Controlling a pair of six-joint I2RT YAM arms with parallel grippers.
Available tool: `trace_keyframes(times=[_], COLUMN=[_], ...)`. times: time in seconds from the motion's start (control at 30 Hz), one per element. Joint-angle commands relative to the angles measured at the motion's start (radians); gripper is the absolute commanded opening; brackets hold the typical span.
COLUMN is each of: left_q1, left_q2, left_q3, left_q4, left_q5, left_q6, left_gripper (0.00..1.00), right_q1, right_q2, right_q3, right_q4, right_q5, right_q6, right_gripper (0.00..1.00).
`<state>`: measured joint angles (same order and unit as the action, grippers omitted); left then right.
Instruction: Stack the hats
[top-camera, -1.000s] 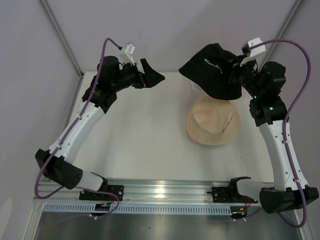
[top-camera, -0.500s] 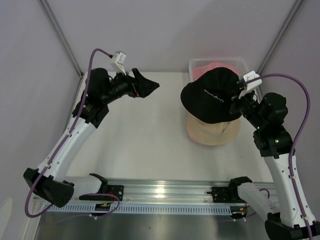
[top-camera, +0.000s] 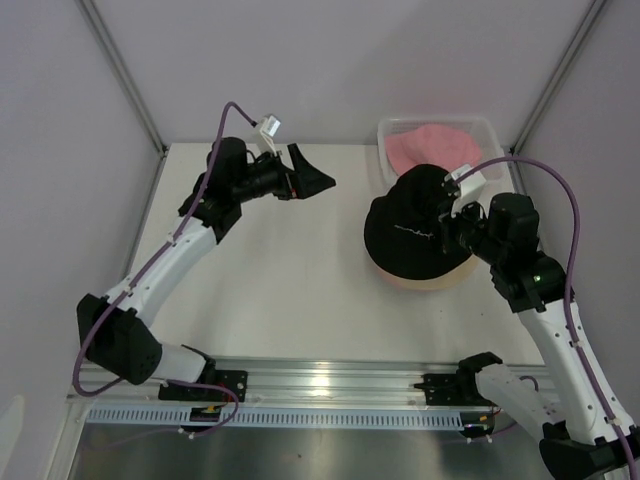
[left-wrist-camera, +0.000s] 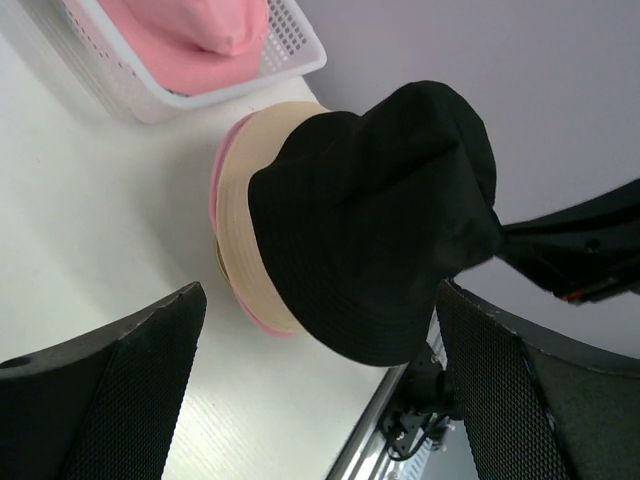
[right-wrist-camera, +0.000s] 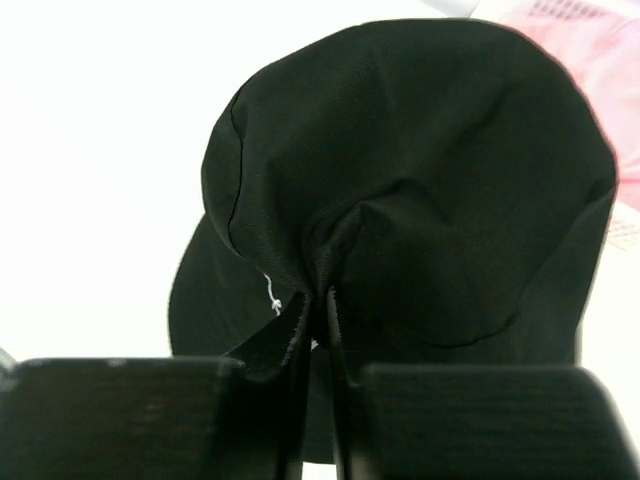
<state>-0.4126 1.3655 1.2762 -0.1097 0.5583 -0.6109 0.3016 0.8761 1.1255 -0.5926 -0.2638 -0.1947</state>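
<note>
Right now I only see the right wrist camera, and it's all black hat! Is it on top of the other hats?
Observer: Not yet. The right gripper still holds the black hat over a beige hat, whose brim peeks out on one side.
Operator: Is anything under the beige one?
Observer: A pink hat lies at the bottom of the pile. Only a thin edge of its brim shows.
Operator: Then what's the pink stuff in my corner?
Observer: That's a second pink hat, lying in a bin just behind the pile, not stacked yet.
</note>
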Motion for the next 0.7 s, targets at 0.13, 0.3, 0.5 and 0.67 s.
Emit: trace_keyframes(times=[0.13,0.3,0.5,0.67], left_q1=[-0.051,-0.069,-0.069,-0.072], left_q2=[0.145,0.188,0.193,0.169], left_q3=[0.005,0.0,-0.078,-0.213], left_q4=[0.139,0.146,0.226,0.396], left_q5=[0.051,0.055,0.052,0.019], left_q6=[-0.121,-0.125,-0.241,-0.42], left_gripper=[0.99,0.99,0.99,0.98], right_q1=[0.039,0.037,0.037,-0.056], right_q2=[-0.109,-0.154,-0.065,0.055], right_q3=[-0.012,0.095,0.209,0.168], right_q4=[-0.053,-0.03,-0.026,0.022], right_q5=[0.032,0.101,0.461,0.635], right_q6=[0.084,0.204,0.543,0.704], right_gripper=[0.57,1.0,0.99,1.0])
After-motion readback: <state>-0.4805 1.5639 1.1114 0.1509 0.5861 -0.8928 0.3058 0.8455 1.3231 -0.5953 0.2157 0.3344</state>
